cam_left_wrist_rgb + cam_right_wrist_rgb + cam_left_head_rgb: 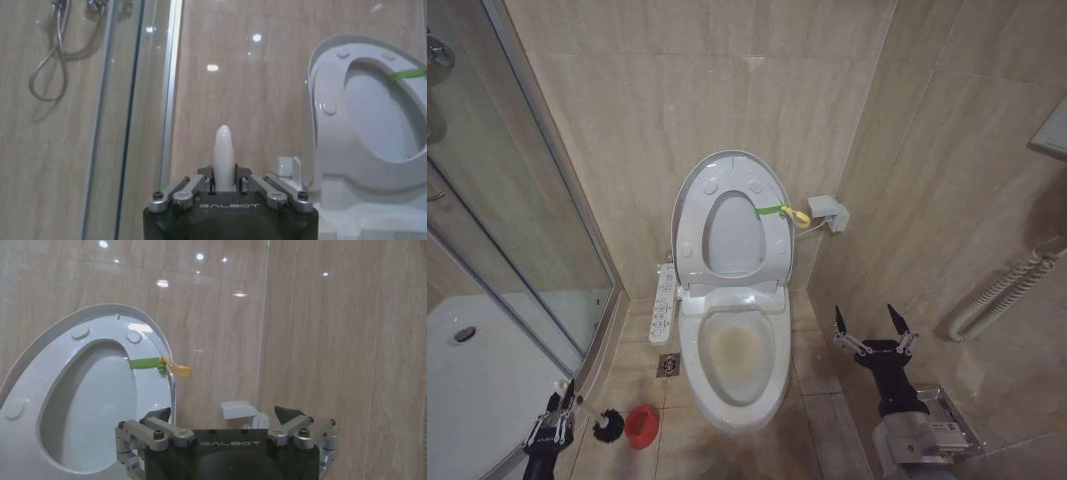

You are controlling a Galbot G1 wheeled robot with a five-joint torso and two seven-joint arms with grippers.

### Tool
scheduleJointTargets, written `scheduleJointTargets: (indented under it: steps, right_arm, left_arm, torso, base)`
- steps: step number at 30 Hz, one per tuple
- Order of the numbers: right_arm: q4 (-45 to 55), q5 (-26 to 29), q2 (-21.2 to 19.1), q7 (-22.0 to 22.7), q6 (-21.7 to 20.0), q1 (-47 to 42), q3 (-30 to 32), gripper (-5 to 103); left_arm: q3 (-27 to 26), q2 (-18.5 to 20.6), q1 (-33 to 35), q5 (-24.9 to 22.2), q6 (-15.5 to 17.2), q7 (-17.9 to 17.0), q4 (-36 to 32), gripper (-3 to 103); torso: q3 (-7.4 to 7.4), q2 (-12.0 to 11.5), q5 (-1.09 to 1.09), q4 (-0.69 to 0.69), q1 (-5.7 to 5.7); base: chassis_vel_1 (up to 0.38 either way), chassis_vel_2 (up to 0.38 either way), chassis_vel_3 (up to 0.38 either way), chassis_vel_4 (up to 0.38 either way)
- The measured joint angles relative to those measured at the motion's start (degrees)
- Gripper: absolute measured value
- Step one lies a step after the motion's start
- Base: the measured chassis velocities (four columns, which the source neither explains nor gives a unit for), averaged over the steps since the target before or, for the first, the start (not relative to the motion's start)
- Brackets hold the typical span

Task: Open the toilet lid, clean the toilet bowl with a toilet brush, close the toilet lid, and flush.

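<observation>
Tiled floor, stained toilet bowl (735, 352) uncovered, red holder (641, 425) empty.

Head view looks down from high at the toilet bowl (735, 352), floor and corner walls, fairly far. Left wrist view sits low, faces the back wall, over the left gripper (225, 182). Right wrist view also low, faces the wall over the right gripper (227, 420). All three share the raised lid (689, 205) (323, 85) (40, 357).
</observation>
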Motion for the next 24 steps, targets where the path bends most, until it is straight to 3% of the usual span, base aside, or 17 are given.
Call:
scheduleJointTargets:
  steps: [7,15,24]
  right_arm:
    - [0.0,0.0,0.0,0.0,0.0,0.0,0.0,100]
    - [0.0,0.0,0.0,0.0,0.0,0.0,0.0,100]
    - [0.0,0.0,0.0,0.0,0.0,0.0,0.0,100]
  left_arm:
    - [1.87,1.95,-6.55,0.08,-0.02,2.15,8.99,21]
    - [5.44,5.04,-13.75,-5.68,-0.03,6.67,20.67,21]
    - [11.22,6.39,-21.86,-6.65,-0.04,9.89,30.45,21]
  torso:
    - [0.0,0.0,0.0,0.0,0.0]
    - [0.0,0.0,0.02,0.0,0.0]
    - [0.0,0.0,0.02,0.0,0.0]
  base:
    - [0.0,0.0,0.0,0.0]
    - [0.0,0.0,0.0,0.0]
    - [0.0,0.0,0.0,0.0]
